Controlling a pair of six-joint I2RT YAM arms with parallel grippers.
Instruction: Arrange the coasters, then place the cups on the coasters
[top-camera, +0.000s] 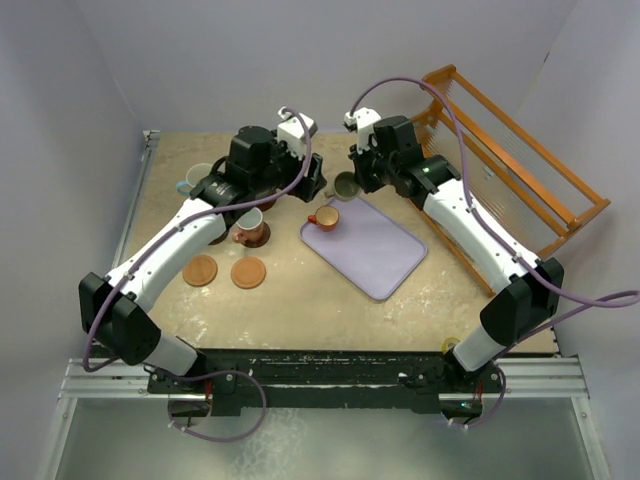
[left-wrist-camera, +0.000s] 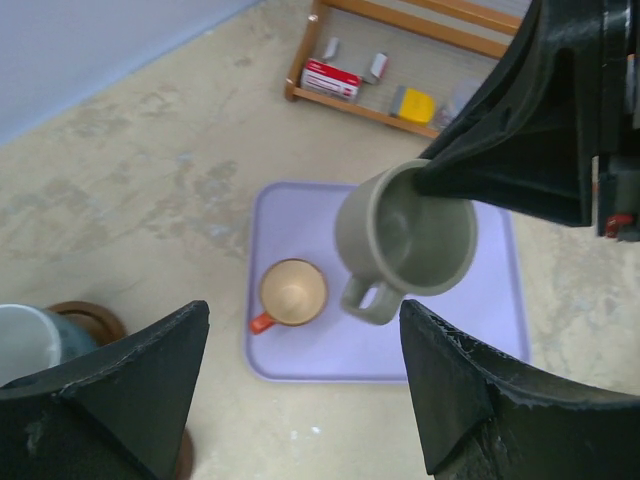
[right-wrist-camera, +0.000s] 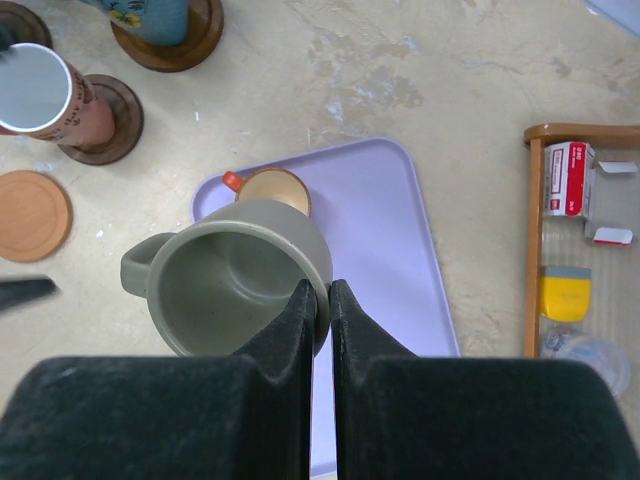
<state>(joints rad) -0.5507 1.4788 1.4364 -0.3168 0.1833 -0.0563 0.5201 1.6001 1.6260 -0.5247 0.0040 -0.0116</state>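
Note:
My right gripper (right-wrist-camera: 320, 286) is shut on the rim of the small grey-olive cup (right-wrist-camera: 236, 283), one finger inside and one outside, and holds it above the back-left corner of the lavender tray (right-wrist-camera: 385, 240). The small orange cup (left-wrist-camera: 292, 293) stands on that tray. My left gripper (left-wrist-camera: 304, 312) hovers open and holds nothing, just left of the raised cup (top-camera: 345, 185). A pinkish-red cup (right-wrist-camera: 38, 92) and a blue cup (right-wrist-camera: 150, 14) each stand on a brown coaster. Two bare orange-brown coasters (top-camera: 200, 270) (top-camera: 248, 272) lie on the table to the left.
An orange wooden rack (top-camera: 520, 165) leans along the right side, with small boxes and a yellow item (right-wrist-camera: 566, 297) behind its rail. Another light blue cup (top-camera: 197, 178) shows partly behind the left arm at the back left.

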